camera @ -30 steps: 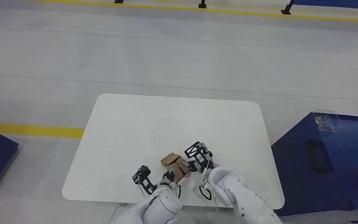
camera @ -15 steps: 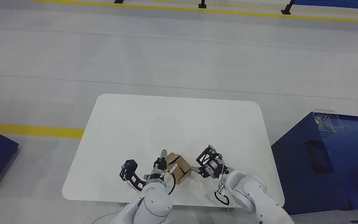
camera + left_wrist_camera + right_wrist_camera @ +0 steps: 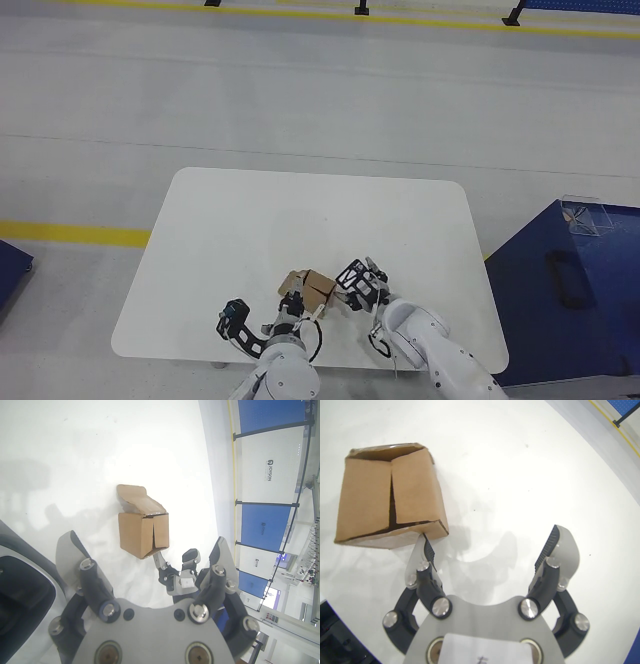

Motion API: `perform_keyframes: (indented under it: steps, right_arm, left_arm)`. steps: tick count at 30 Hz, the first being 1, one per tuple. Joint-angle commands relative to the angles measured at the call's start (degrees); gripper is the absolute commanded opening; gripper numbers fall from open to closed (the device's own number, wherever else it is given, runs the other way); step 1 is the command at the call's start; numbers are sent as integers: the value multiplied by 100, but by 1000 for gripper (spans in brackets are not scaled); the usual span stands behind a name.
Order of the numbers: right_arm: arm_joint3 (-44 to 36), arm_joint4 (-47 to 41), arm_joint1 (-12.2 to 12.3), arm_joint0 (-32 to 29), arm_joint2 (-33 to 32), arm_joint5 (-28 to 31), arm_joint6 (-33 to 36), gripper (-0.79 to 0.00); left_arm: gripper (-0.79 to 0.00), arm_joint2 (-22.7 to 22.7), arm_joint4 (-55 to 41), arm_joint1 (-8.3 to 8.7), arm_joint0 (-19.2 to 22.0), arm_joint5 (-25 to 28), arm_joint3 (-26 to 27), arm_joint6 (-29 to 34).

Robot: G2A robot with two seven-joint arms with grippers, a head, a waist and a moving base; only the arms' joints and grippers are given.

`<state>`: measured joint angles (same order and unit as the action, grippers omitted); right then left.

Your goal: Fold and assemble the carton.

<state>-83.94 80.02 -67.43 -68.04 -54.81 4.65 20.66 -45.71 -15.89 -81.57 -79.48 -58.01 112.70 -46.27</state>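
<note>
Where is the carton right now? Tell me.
In the top view the carton sits on the white table near the robot-side edge, about mid-width. A finger of the open right claw touches one of its corners.

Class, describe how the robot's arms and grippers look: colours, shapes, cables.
The left arm and right arm have rounded white shells, each with a black cable loop near the wrist. The left gripper and right gripper share pale grey curved fingers, black linkages, silver bolts; the right's pads are black and ribbed.
</note>
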Motion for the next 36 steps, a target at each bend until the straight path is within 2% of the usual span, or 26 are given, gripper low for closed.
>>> perform_keyframes:
  steps: [1, 6, 10, 16, 20, 23, 24, 31, 34, 36]
  right_arm:
    - [175, -182, -79, 192, 95, -168, -30, 0]
    - [627, -662, -283, 622, 348, -327, -75, 0]
    - [1013, -846, -403, 878, 444, -466, -152, 0]
    - [861, -1064, -364, 816, 85, -250, -271, 0]
    - [328, -1242, -272, 485, -317, 9, -579, 0]
    - [75, -1249, -237, 264, -459, 111, -828, 0]
    - [75, -1249, -237, 264, -459, 111, -828, 0]
    - [62, -1214, -237, 257, -449, 109, -843, 0]
    - [-55, -864, -256, 147, -317, -25, -1081, 0]
    - [-33, -739, -278, 128, -229, -69, -1118, 0]
  left_arm:
    - [0, 15, 63, -67, -15, 1, -48, -1]
    - [0, 92, 0, -206, -2, 1, -66, 63]
    - [0, 76, -59, -233, 10, 1, -11, 221]
    - [0, 76, -59, -233, 10, 1, -11, 221]
    - [0, -338, -23, -214, -168, 1295, 64, 510]
    - [0, -422, 215, -188, -326, 2464, -149, 845]
    - [0, -430, 287, -181, -360, 2664, -220, 907]
    - [0, -462, 316, -180, -357, 2700, -237, 873]
    - [0, -602, 453, -218, -370, 3126, -732, 508]
    - [0, -657, 202, -278, -359, 3406, -1072, 341]
